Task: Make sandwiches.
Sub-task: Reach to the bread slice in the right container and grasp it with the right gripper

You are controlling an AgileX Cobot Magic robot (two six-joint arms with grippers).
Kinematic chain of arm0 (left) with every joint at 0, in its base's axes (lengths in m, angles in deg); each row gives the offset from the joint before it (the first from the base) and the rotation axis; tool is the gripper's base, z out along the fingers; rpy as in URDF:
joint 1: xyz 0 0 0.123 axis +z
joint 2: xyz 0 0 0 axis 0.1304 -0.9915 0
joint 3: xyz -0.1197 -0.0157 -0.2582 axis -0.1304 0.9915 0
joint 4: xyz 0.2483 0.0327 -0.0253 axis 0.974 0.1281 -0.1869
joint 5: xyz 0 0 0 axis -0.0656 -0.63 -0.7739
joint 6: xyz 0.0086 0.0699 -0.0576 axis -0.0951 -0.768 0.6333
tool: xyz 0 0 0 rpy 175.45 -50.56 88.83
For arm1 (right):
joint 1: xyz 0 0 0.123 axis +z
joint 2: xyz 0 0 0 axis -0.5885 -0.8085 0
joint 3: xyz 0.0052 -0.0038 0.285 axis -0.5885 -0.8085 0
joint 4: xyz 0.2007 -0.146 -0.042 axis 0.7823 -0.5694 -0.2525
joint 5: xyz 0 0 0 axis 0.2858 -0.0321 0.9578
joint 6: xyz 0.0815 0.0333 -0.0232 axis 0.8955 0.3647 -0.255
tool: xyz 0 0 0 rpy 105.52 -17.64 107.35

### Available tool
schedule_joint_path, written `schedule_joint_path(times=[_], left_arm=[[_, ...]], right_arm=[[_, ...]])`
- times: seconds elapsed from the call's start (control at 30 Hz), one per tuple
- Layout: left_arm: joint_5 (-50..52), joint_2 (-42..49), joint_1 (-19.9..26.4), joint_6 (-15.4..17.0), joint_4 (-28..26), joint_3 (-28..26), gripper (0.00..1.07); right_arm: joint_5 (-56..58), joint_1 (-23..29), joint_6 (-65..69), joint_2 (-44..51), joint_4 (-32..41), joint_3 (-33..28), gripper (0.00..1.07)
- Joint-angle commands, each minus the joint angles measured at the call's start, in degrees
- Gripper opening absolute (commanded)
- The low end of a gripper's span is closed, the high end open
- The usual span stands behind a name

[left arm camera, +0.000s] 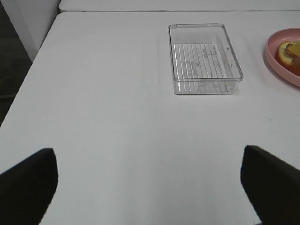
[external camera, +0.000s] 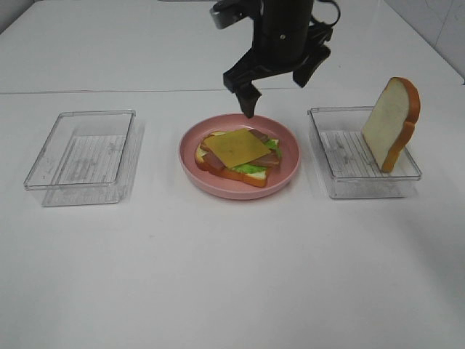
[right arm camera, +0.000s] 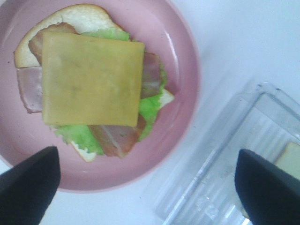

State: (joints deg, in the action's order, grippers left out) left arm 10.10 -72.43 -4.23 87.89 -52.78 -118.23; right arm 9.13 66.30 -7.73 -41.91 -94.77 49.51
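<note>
One open-faced sandwich [external camera: 238,155] lies on the pink round plate [external camera: 287,171] at the middle of the worktop [external camera: 232,276]: a bread slice [right arm camera: 79,18] at the bottom, then lettuce [right arm camera: 150,105], bacon strips [right arm camera: 115,139] and a yellow cheese square [right arm camera: 91,84] on top. The right claw [external camera: 280,81] hangs above the plate's far rim, jaws spread wide and holding nothing. One more bread slice [external camera: 391,122] leans upright in the right clear tray [external camera: 341,185] (its lower edge is blurred through the plastic). The left clear tray [external camera: 80,156] holds nothing. Bare worktop lies all round, widest at the near side. The left claw [left arm camera: 150,187] is out of the high view; its wrist camera shows two dark fingertips [left arm camera: 28,183], set wide apart over bare worktop.
</note>
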Motion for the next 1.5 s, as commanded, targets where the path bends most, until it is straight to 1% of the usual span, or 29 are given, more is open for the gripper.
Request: schedule_joint_path(times=[0.03,0.07,0.13,0.23,0.3,0.33,0.4,0.43,0.47,0.5,0.57,0.6,0.67,0.7,0.77,0.8,0.83,0.9,0.93,1.07,1.17,1.33,1.5], left_arm=[[0.4,0.69,0.11,0.17,-0.46,0.11,0.98],[0.4,0.69,0.11,0.17,-0.46,0.11,0.98],[0.4,0.69,0.11,0.17,-0.46,0.11,0.98],[0.4,0.69,0.11,0.17,-0.46,0.11,0.98],[0.4,0.69,0.11,0.17,-0.46,0.11,0.98],[0.4,0.69,0.11,0.17,-0.46,0.11,0.98],[0.4,0.69,0.11,0.17,-0.46,0.11,0.98],[0.4,0.69,0.11,0.17,-0.46,0.11,0.98],[0.4,0.69,0.11,0.17,-0.46,0.11,0.98],[0.4,0.69,0.11,0.17,-0.46,0.11,0.98],[0.4,0.69,0.11,0.17,-0.46,0.11,0.98],[0.4,0.69,0.11,0.17,-0.46,0.11,0.98],[0.4,0.69,0.11,0.17,-0.46,0.11,0.98],[0.4,0.69,0.11,0.17,-0.46,0.11,0.98],[0.4,0.69,0.11,0.17,-0.46,0.11,0.98],[0.4,0.69,0.11,0.17,-0.46,0.11,0.98],[0.4,0.69,0.11,0.17,-0.46,0.11,0.98],[0.4,0.69,0.11,0.17,-0.46,0.11,0.98],[0.4,0.69,0.11,0.17,-0.46,0.11,0.98],[0.4,0.69,0.11,0.17,-0.46,0.11,0.98],[0.4,0.69,0.11,0.17,-0.46,0.11,0.98],[0.4,0.69,0.11,0.17,-0.46,0.11,0.98],[0.4,0.69,0.11,0.17,-0.46,0.11,0.98]], right_arm=[[2.18,-2.46,0.4,3.32,-1.32,0.23,0.99],[2.18,-2.46,0.4,3.32,-1.32,0.23,0.99],[3.44,-6.3,0.4,6.36,-1.26,0.23,0.99],[3.55,-7.56,0.4,6.93,-1.2,0.23,0.99],[3.84,-12.03,0.34,9.0,-1.03,0.23,0.99],[3.84,-12.03,0.34,9.0,-1.03,0.23,0.99],[4.3,-15.53,0.34,9.34,-0.92,0.23,0.99],[4.3,-15.53,0.34,9.34,-0.92,0.23,0.99],[4.76,-17.93,0.34,9.34,-0.11,0.23,0.99],[4.76,-17.93,0.34,9.34,-0.11,0.23,0.99],[4.76,-21.08,0.29,9.05,1.72,0.11,0.99],[4.76,-21.08,0.29,9.05,1.72,0.11,0.99],[4.7,-23.84,-0.11,8.54,3.55,0.11,0.99],[4.7,-23.84,-0.11,8.54,3.55,0.11,0.99],[4.47,-26.07,-0.11,7.56,5.04,0.11,0.99],[4.47,-26.07,-0.11,7.56,5.04,0.11,0.99],[4.47,-27.5,-0.11,6.53,7.51,0.11,0.99],[4.47,-27.96,-0.29,5.9,8.59,0.11,0.99],[4.47,-28.53,-1.66,4.76,10.83,0.11,0.99],[3.9,-28.36,-2.64,3.09,11.06,0.11,0.99],[2.75,-28.3,-2.64,0.11,11.57,0.11,0.99],[1.83,-28.36,-2.64,-3.27,10.77,0.11,0.99],[1.6,-28.36,-2.64,-5.21,11.0,0.11,0.99]])
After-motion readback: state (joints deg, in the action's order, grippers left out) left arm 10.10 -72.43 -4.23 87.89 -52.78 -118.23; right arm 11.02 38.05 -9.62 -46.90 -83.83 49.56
